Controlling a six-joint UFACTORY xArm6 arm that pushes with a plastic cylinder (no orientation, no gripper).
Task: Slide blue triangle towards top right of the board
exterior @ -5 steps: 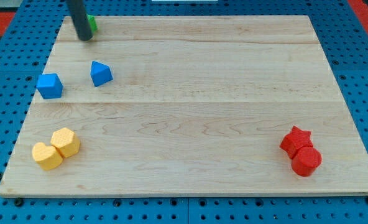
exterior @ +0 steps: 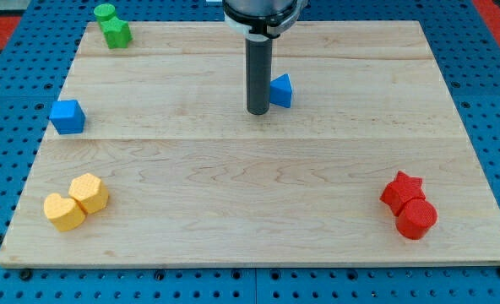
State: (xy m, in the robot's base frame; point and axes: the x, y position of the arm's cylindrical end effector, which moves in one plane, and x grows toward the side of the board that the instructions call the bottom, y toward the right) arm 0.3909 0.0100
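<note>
The blue triangle lies on the wooden board, just right of centre in the upper half. My tip rests on the board right at the triangle's left side, touching or nearly touching it. The dark rod rises from there to the view's top and hides the triangle's left edge.
A blue cube sits near the left edge. Two green blocks stand at the top left corner. Two yellow blocks lie at the bottom left. A red star and a red cylinder lie at the bottom right.
The rod has moved from the top left corner to the board's middle. The blue triangle has slid far to the right and slightly up. The green blocks are now uncovered.
</note>
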